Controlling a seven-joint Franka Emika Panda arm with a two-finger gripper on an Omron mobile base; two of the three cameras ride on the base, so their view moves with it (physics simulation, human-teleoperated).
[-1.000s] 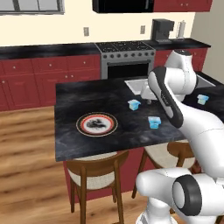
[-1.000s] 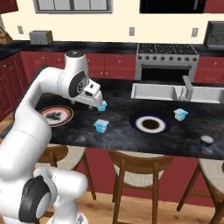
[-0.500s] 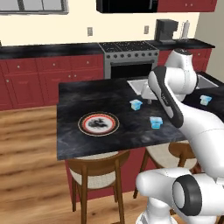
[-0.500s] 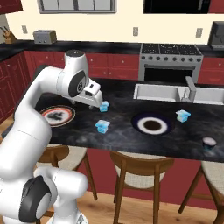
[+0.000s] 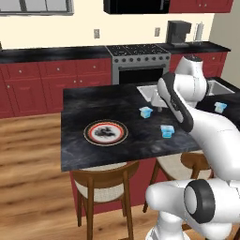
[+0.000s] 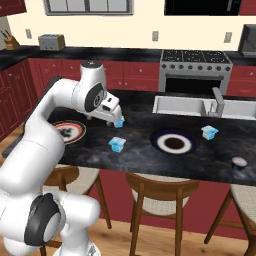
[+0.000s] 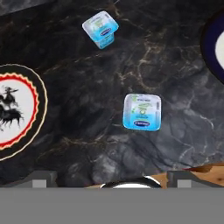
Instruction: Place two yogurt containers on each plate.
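In the hand view a light-blue yogurt container (image 7: pixel 141 111) with a white top sits on the black counter just ahead of my open gripper (image 7: pixel 111 179), which holds nothing. A second yogurt container (image 7: pixel 101 28) lies farther off. The white plate with red and black rings (image 7: pixel 15 111) is at the left, and the navy plate (image 7: pixel 214 41) is at the right edge. From the right base view my gripper (image 6: pixel 115 119) hangs above the two containers (image 6: pixel 117 144) (image 6: pixel 119 121), between the ringed plate (image 6: pixel 68 130) and the navy plate (image 6: pixel 173 142). A third container (image 6: pixel 209 132) stands right of the navy plate.
A sink with a faucet (image 6: pixel 200 106) is set in the counter's far side. A small dark round object (image 6: pixel 239 163) sits near the right front edge. Wooden stools (image 6: pixel 152 187) stand under the counter's front edge. A stove (image 5: pixel 138 61) and red cabinets line the back wall.
The whole picture has shifted only slightly. The gripper stays open above the same two containers, and nothing on the counter has moved.
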